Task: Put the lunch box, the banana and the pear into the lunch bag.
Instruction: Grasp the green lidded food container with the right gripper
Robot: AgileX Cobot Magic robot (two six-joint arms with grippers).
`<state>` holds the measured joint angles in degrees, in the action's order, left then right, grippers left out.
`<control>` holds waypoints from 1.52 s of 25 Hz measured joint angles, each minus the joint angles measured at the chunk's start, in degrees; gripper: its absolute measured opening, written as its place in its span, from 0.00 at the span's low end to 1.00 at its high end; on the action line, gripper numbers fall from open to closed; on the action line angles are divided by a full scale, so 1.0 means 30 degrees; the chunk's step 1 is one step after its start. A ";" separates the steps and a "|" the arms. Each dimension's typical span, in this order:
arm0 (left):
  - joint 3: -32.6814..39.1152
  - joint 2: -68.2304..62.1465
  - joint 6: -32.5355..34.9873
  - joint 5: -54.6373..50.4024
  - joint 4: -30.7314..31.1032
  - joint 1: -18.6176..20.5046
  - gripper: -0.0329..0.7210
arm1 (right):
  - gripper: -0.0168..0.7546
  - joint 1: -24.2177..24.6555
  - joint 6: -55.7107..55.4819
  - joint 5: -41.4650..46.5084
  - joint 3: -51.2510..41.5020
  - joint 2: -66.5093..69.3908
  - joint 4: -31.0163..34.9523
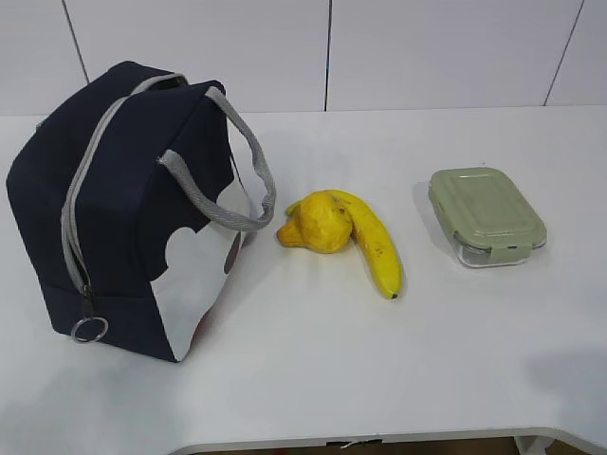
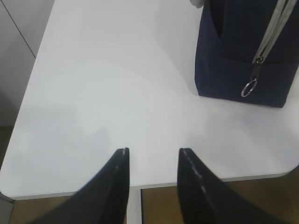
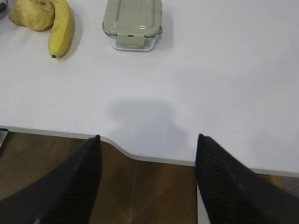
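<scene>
The navy lunch bag (image 1: 123, 209) stands zipped shut at the left of the white table, its metal ring pull (image 1: 90, 329) hanging low at the front; the left wrist view shows the lunch bag (image 2: 243, 51) at upper right. In the middle lies the pear (image 1: 320, 224), touching the banana (image 1: 375, 245) that curves round its right side. The lunch box (image 1: 486, 214) with its sage-green lid sits to the right. My left gripper (image 2: 153, 151) hovers open over the table's near left edge, holding nothing. My right gripper (image 3: 148, 137) stands wide open over the near right edge, with the lunch box (image 3: 133, 23) and banana (image 3: 61, 29) far ahead.
The table's front edge (image 1: 379, 439) has a curved cut-out near the middle, with brown floor below it in both wrist views. A white panelled wall closes off the back. Neither arm appears in the exterior view.
</scene>
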<state>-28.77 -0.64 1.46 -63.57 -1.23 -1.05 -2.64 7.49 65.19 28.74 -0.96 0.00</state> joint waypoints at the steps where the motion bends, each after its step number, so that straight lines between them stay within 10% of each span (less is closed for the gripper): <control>1: 0.0000 0.0000 0.0000 0.0000 0.0000 0.0000 0.37 | 0.69 0.0000 0.0000 0.0000 0.0000 0.0000 0.0000; 26: 0.0000 0.0000 0.0000 0.0000 0.0000 0.0000 0.36 | 0.69 0.0000 -0.2028 0.1247 0.3268 0.7966 -0.0639; 38: 0.0000 0.0000 0.0000 0.0000 0.0000 0.0000 0.36 | 0.69 0.0000 -0.0155 0.1156 0.7375 1.7871 0.3924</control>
<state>-28.77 -0.64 1.46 -63.57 -1.23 -1.05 -2.64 7.03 68.66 50.86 52.66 11.77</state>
